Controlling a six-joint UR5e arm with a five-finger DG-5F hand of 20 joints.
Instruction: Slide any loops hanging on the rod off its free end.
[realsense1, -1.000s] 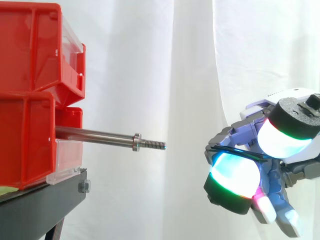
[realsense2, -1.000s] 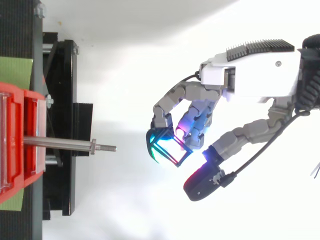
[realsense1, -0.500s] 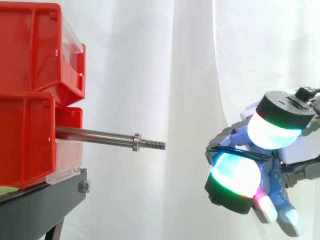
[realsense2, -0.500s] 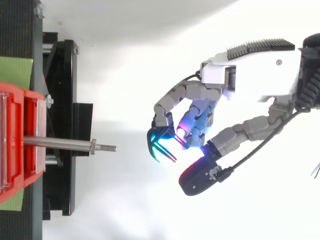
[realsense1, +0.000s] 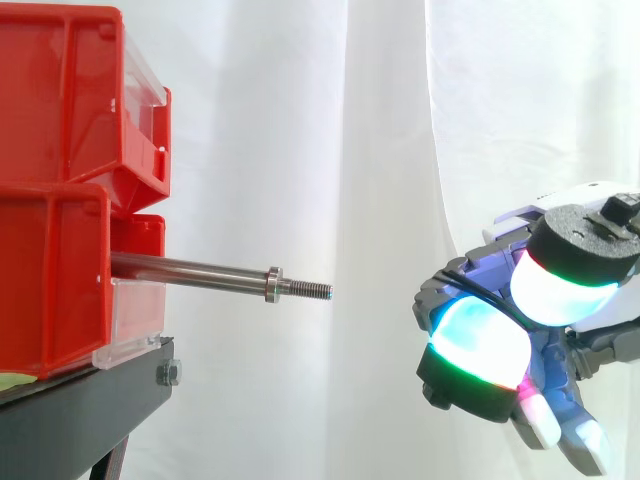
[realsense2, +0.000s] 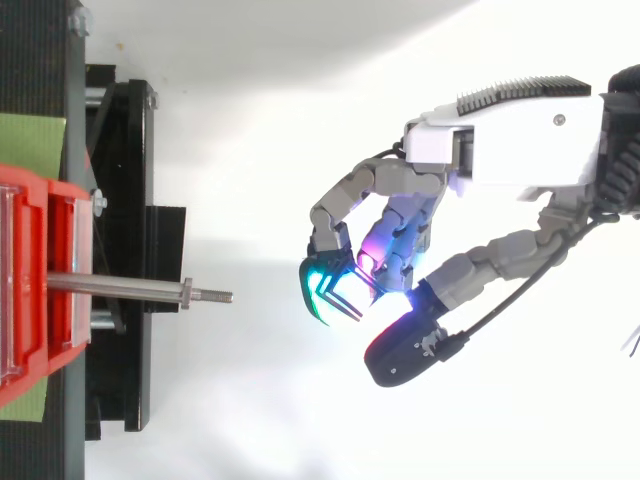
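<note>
Loop: a thin dark loop (realsense2: 338, 302) is off the rod, in the air to the right of its free end and well apart from it. In the side view it lies as a thin dark line (realsense1: 480, 296) across a glowing pad.
Rod: a metal rod (realsense1: 200, 270) sticks out level from the red bins (realsense1: 60, 200) and points right. It has a small collar (realsense1: 273, 285) and a threaded tip (realsense1: 312, 290) at the free end.
Hand: the hand (realsense2: 510, 150) comes from the right with its fingers curled towards the rod.
Grip: the fingertips (realsense1: 478, 345) and the thumb are pressed together on the loop and pinch it. The pads glow cyan, green and white.
Height: in the side view the pinching pads are a little lower than the rod tip.
Stand: a black stand (realsense1: 80, 410) carries the bins.
Behind: a white curtain (realsense1: 380, 150).
</note>
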